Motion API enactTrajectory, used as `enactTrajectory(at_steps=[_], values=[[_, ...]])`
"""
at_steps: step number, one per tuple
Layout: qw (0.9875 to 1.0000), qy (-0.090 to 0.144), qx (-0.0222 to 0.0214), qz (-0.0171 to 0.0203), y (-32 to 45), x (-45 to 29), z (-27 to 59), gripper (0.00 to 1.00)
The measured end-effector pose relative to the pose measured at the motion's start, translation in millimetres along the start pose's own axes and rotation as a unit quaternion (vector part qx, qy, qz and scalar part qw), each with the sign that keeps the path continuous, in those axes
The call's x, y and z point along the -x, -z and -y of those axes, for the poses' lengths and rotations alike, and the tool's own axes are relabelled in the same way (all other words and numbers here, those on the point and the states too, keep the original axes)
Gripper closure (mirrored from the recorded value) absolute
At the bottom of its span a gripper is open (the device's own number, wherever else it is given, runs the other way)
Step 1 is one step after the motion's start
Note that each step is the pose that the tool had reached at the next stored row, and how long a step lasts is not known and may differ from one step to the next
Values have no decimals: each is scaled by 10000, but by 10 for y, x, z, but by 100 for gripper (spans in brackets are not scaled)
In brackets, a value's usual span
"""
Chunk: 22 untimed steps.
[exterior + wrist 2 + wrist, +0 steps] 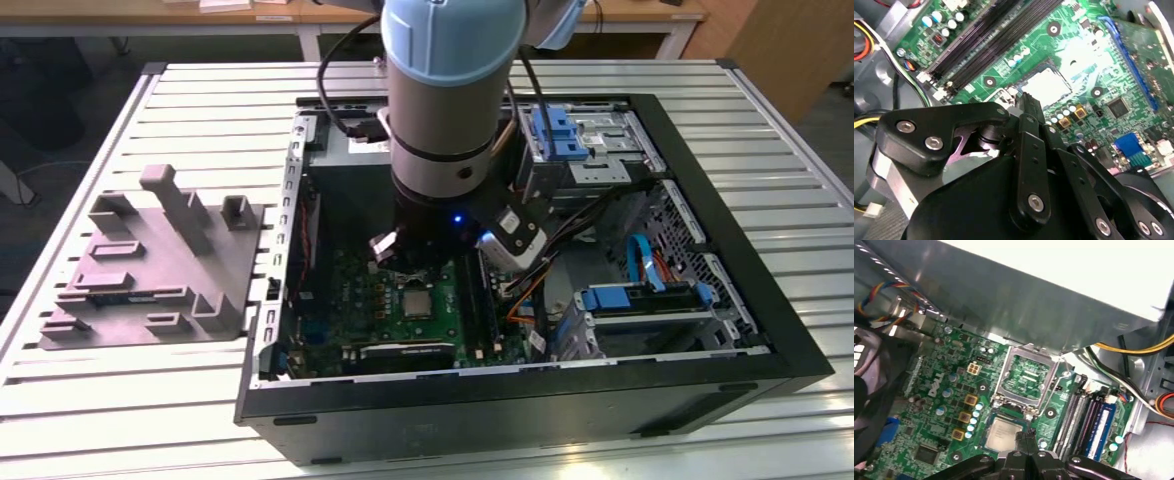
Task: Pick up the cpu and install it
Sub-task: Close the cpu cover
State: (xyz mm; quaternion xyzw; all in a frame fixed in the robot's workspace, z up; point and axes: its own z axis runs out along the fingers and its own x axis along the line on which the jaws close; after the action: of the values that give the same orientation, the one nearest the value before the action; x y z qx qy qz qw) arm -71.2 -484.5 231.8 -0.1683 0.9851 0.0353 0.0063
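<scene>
The cpu (1003, 434) lies flat in its socket on the green board (944, 405), with the hinged socket frame (1026, 375) swung up open just beside it. The gripper (1026, 440) hangs just above the chip's edge, fingers pressed together and holding nothing. In the exterior view the arm (447, 110) reaches down into the open case (694, 380) on the slatted table (160, 400)

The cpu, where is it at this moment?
The cpu lies on the green board inside the computer case, below the arm in the exterior view; in the first wrist view it sits beside the open socket frame.
</scene>
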Motion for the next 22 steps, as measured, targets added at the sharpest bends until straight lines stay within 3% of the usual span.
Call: enactTrajectory(at_steps=[8, 12, 14, 22], values=[[10000, 3, 0, 0, -30, 163, -68, 89], [10000, 2, 0, 0, -50, 245, -152, 89], [10000, 5, 0, 0, -55, 263, -186, 89], [10000, 6, 1, 0, -58, 265, -189, 89]])
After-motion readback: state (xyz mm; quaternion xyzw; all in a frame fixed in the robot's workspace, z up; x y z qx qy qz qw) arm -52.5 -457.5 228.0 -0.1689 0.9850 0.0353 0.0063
